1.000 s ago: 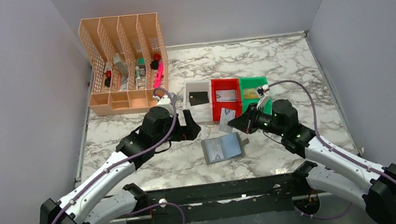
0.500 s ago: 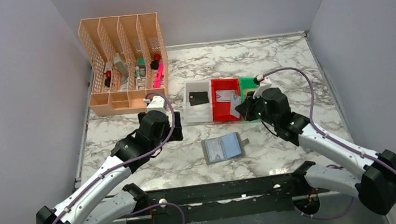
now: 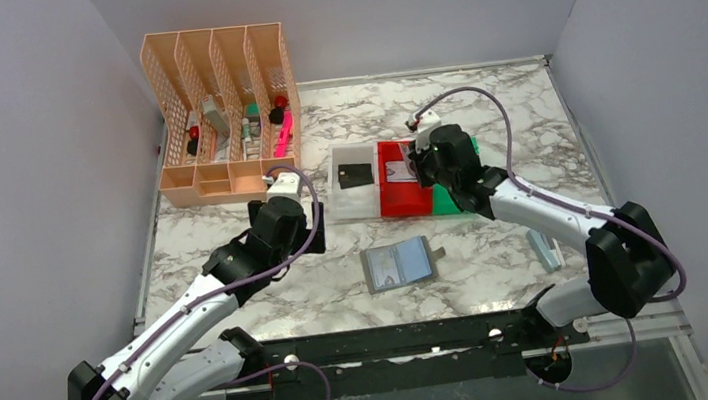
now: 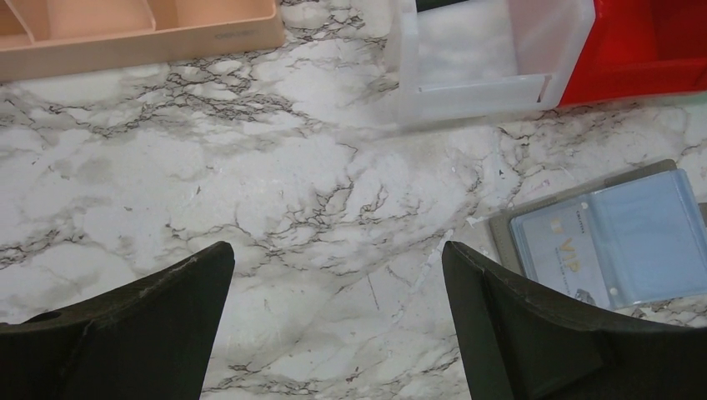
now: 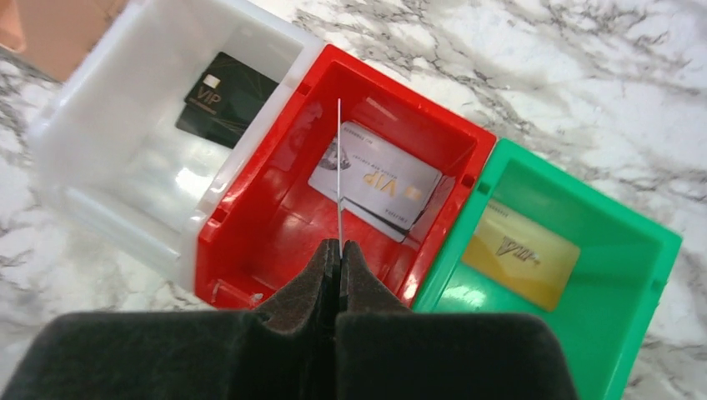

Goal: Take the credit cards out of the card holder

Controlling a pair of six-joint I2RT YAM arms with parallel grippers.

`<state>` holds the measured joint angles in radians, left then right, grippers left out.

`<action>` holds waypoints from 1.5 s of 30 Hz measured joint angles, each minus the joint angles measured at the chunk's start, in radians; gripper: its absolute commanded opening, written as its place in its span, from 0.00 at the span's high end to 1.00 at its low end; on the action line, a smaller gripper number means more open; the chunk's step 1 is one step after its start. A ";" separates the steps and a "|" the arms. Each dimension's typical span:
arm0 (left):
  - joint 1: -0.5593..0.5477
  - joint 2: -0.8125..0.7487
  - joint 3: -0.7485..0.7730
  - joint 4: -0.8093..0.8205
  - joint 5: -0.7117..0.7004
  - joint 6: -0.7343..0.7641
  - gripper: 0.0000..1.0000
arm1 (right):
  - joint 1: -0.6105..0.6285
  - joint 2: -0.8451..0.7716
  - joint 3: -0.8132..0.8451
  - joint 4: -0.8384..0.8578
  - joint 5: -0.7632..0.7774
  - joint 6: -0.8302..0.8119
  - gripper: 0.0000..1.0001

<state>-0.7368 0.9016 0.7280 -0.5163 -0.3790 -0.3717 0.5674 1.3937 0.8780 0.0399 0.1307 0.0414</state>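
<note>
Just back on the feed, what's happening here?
The right gripper is shut on a card, held edge-on over the red bin, which holds silvery cards. A black card lies in the white bin, a gold card in the green bin. The left gripper hangs open beside the card holder, which lies open with a pale card in its pocket.

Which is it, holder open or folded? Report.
Open: the holder lies spread flat, both pockets facing up, a card showing in one.
</note>
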 measured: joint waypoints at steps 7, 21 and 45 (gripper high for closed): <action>0.000 -0.018 0.000 -0.003 -0.036 0.000 0.01 | 0.000 0.106 0.047 0.019 0.014 -0.238 0.99; 0.000 -0.023 0.000 -0.009 -0.056 0.004 0.01 | 0.015 0.289 0.116 0.042 0.079 -0.591 0.99; 0.000 -0.016 0.000 -0.019 -0.056 0.014 0.01 | 0.022 0.425 0.135 0.150 0.098 -0.825 0.87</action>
<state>-0.7368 0.8852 0.7280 -0.5350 -0.4355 -0.3576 0.5896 1.8187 1.0126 0.1898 0.2291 -0.7834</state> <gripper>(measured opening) 0.987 0.117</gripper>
